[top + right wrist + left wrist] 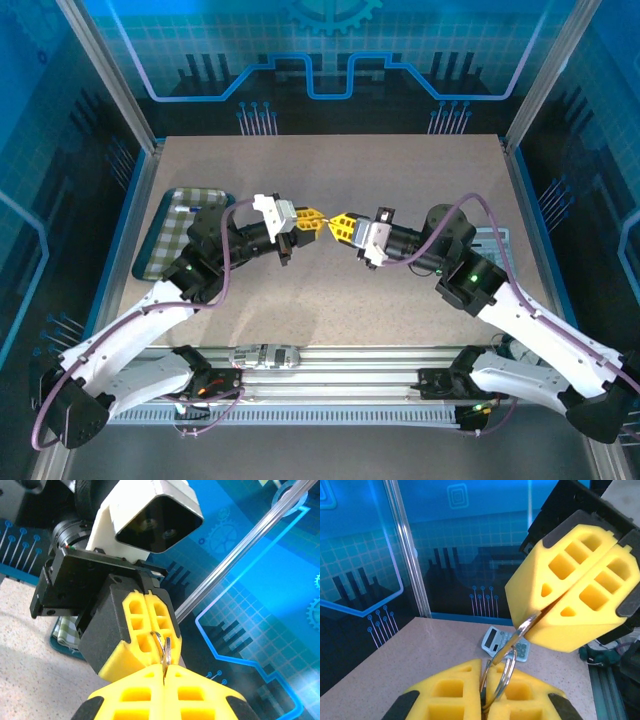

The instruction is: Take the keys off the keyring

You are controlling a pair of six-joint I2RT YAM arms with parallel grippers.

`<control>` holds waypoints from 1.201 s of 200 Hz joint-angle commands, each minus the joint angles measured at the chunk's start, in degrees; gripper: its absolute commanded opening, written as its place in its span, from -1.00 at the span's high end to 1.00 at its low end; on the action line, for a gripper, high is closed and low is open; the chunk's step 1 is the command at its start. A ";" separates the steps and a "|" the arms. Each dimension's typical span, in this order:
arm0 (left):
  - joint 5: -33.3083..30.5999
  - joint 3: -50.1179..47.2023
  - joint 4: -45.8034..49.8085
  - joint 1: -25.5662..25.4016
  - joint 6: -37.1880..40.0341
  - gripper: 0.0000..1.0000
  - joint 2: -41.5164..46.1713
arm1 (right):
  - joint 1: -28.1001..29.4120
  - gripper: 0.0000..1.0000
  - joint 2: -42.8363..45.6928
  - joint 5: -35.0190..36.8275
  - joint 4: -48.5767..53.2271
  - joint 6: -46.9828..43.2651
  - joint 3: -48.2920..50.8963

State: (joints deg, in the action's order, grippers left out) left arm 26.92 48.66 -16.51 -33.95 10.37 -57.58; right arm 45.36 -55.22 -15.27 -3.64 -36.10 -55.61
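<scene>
**Fingers of both grippers clamped shut, ring and key caught between them**

Left wrist: your left gripper (485,682) has its 2 fingers (445,695) pressed together at the bottom of the frame. They pinch the ring (507,672), which stands up out of the seam between them. The right gripper (532,621) comes in from the upper right with its 2 yellow pads closed on the silver blade of the key (520,634). The blade slants down and passes through the ring. Behind them, a calculator (506,642) lies on the table (420,655).

Right wrist: your right gripper's own fingers (130,695) are tight together along the bottom edge, with metal gripped at the seam. The left gripper (150,630) faces you just above, almost tip to tip, fingers closed. A thin loop of the ring (158,644) runs from it down to your pads, with a second metal strip just beside it. A corner of the checked tray (64,630) shows at the left.

Top: the 2 grippers (313,220) (338,226) meet nose to nose above the middle of the table. The ring and key sit where the tips meet, too small to make out. The tray lies at the left edge with a blue pen (188,209) on it, and the calculator is at the right, partly behind the right arm.
</scene>
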 commanded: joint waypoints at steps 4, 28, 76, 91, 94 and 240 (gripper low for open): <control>-5.79 3.34 1.59 3.02 -3.96 1.00 0.46 | 3.62 1.00 1.62 -4.01 7.94 -8.58 -2.30; -5.65 4.22 2.81 3.19 -4.21 1.00 0.15 | 5.16 1.00 0.97 -2.24 11.97 -12.16 -3.99; -5.14 5.93 5.23 3.91 -4.18 1.00 -0.20 | 8.80 1.00 -0.90 0.66 19.82 -18.67 -7.07; -4.96 6.61 6.17 4.03 -4.22 1.00 -0.42 | 8.99 1.00 -1.29 0.79 21.61 -19.26 -7.84; -4.99 6.69 6.29 4.03 -4.15 1.00 -0.43 | 9.03 1.00 -1.28 0.70 21.84 -19.34 -7.93; -2.73 8.66 8.34 6.03 -5.23 1.00 -1.17 | 11.68 1.00 -3.99 -2.54 30.62 -20.73 -11.57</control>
State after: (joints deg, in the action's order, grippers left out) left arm 32.03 53.65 -4.19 -31.62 8.86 -58.54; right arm 53.56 -58.72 -8.56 16.93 -57.52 -67.96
